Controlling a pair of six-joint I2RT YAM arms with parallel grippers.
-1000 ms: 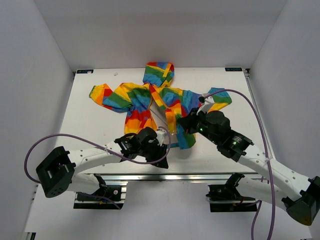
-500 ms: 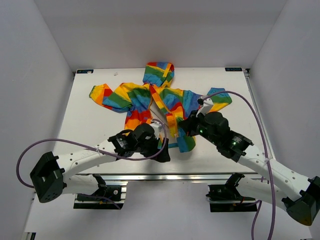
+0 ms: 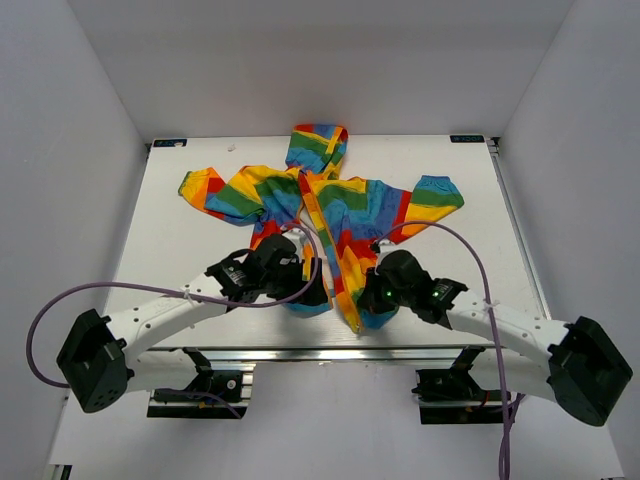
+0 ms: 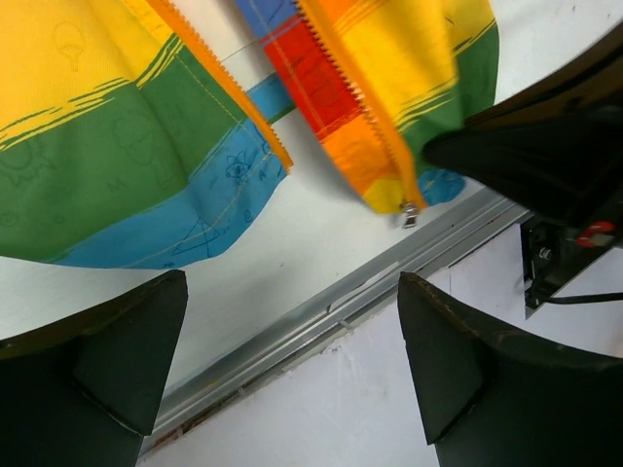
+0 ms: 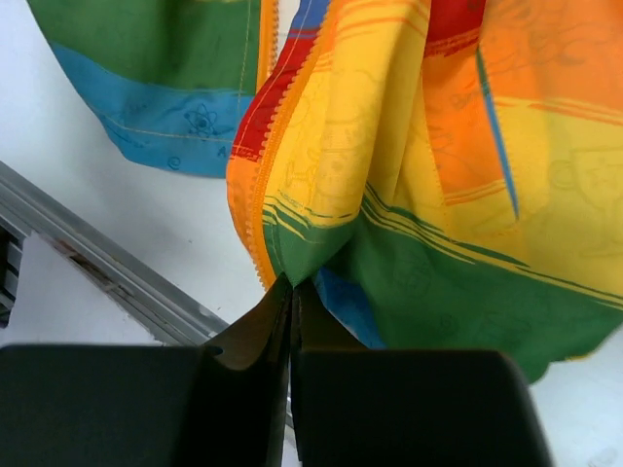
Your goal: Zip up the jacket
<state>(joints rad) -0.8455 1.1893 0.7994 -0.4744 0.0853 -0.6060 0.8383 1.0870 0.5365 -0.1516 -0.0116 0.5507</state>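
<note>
Your right gripper (image 5: 291,287) is pinched tight on the bottom hem of the jacket (image 5: 409,175), right beside its toothed orange zipper edge. Your left gripper (image 4: 290,297) hangs wide apart, holding nothing, over the other front panel's blue hem. The jacket lies spread across the middle of the bench (image 3: 180,270), striped red, orange, yellow, green and blue. Its hood points to the far edge, its sleeves to either side, and its front panels are parted at the near edge, where the zipper pull (image 4: 411,212) dangles.
</note>
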